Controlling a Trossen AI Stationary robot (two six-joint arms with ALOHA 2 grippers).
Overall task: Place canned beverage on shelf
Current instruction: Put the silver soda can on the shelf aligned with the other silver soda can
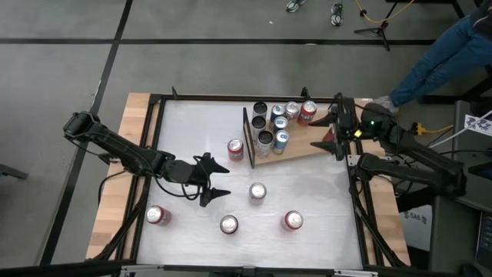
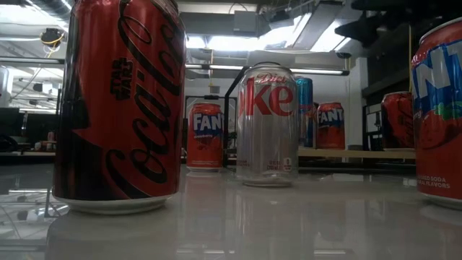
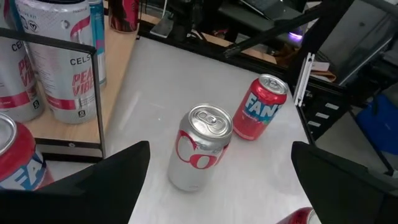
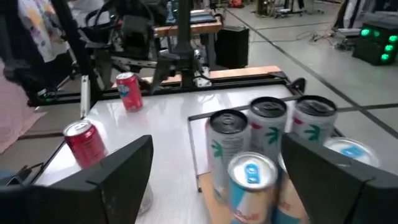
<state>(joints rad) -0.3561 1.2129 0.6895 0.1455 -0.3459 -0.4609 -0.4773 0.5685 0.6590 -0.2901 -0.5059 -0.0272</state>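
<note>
Left gripper [image 1: 221, 180] gapes wide, facing silver can [image 1: 257, 191].

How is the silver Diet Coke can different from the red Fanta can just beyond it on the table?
The Diet Coke can is silver with red lettering; the Fanta can is red with white lettering. The Diet Coke can sits nearer the open left gripper, between its fingers' line; the Fanta can stands farther off. Both stand upright on the white table, unopened.

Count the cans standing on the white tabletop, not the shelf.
5 cans: one beside the shelf frame, one mid-table, three along the front: left, middle, right. None seems hidden.
</note>
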